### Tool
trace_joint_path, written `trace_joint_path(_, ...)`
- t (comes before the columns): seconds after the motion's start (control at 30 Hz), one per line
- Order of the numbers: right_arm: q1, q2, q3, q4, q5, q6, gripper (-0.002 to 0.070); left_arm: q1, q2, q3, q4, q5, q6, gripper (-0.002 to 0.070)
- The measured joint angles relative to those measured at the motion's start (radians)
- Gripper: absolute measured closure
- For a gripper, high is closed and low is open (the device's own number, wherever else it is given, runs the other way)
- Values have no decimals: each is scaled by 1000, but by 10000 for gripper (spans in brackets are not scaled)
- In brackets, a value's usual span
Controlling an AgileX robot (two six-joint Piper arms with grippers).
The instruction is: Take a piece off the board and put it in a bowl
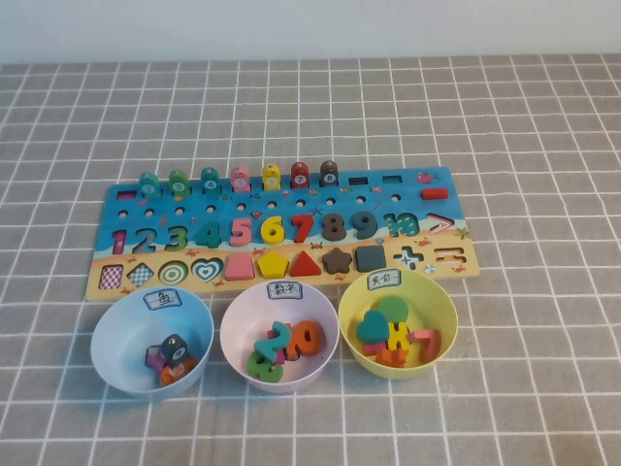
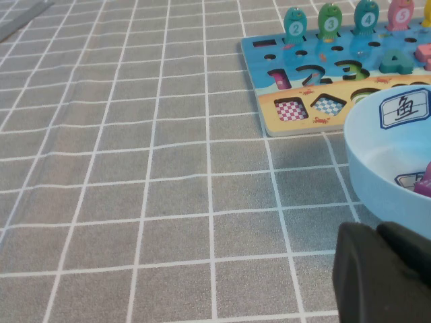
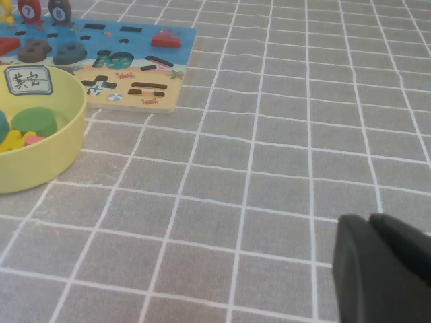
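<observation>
Seven fish pegs stand along the far edge of the board point(image 1: 281, 228) in the high view, and the teal piece point(image 1: 148, 184) you want is the leftmost, upright in its hole. So nothing has been lifted for this round: the grasp, the carry and the drop all remain. The pale blue bowl point(image 1: 152, 340) sits just in front of the board's left end and already holds a few pegs; a pink bowl point(image 1: 279, 335) and a yellow bowl point(image 1: 398, 322) sit to its right. Neither arm shows here.

From the left wrist view you get what the high view lacks: the left gripper point(image 2: 380, 276), held above the cloth short of the blue bowl, jaws pressed together on nothing. The piece point(image 2: 294, 25) stands well away from it on the board point(image 2: 269, 60).

From the right wrist view, the right gripper point(image 3: 377, 269) hovers over bare cloth, well apart from the yellow bowl point(image 3: 40, 148); its jaws look closed and empty, though only their tips show.
</observation>
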Motion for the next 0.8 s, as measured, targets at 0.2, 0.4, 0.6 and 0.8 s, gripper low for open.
trace_joint_path(0.2,0,0,0,0,0,0,694,0,0,0,0,0,0,676)
trace_joint_path(0.4,0,0,0,0,0,0,694,0,0,0,0,-4,0,676)
trace_joint_path(0.6,0,0,0,0,0,0,694,0,0,0,0,-6,0,676)
trace_joint_path(0.8,0,0,0,0,0,0,694,0,0,0,-66,-42,0,676)
